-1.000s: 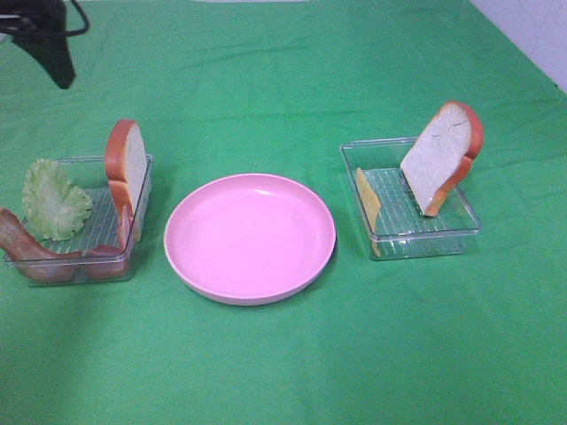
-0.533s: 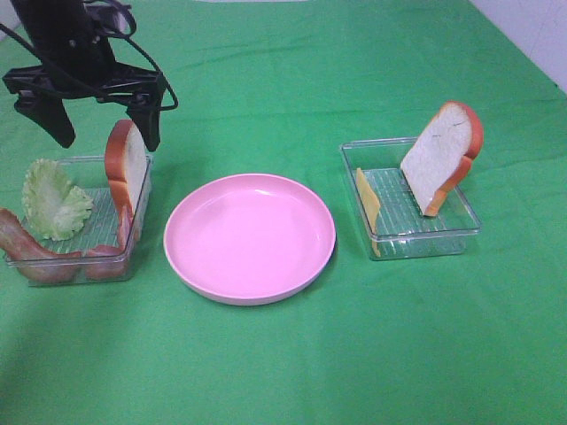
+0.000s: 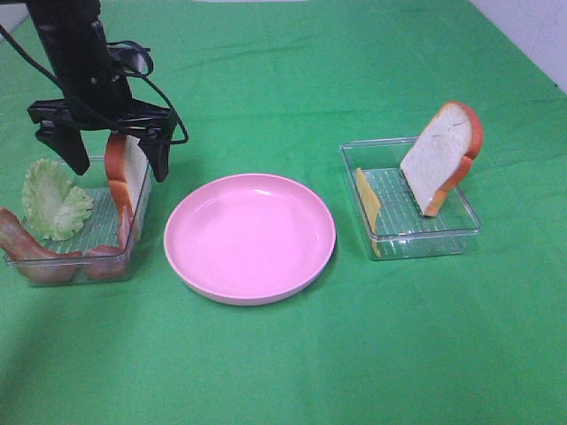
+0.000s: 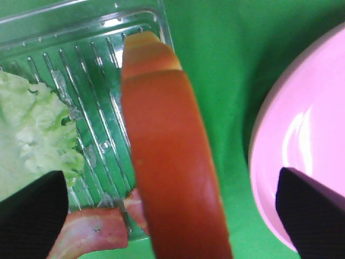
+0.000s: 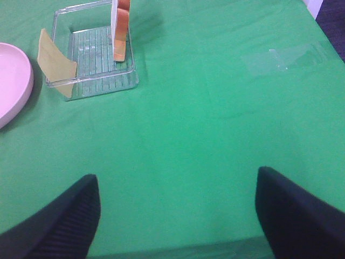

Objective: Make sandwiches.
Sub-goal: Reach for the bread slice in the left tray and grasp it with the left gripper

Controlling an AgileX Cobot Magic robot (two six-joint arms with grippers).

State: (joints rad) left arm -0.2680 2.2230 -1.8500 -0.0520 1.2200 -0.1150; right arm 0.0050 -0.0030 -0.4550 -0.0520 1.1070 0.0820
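The left gripper (image 3: 106, 161) hangs wide, black fingers either side of the upright orange-crusted white bread slice (image 3: 133, 165) in the clear plastic tray (image 4: 97, 75), touching neither. Wrist view shows crust between lettuce and plate. The right gripper (image 5: 180, 216), wide, empty, tips cut off, sits over green cloth (image 5: 188, 118).

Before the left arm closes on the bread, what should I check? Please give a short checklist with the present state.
1. The left gripper is open: ok.
2. It straddles the bread slice: ok.
3. The slice stands upright at the tray's right wall: ok.
4. The lettuce is clear of the gripper: cannot tell, one finger hangs close.
5. The plate is free for the slice: ok.
6. The right gripper is away, over bare cloth: ok.
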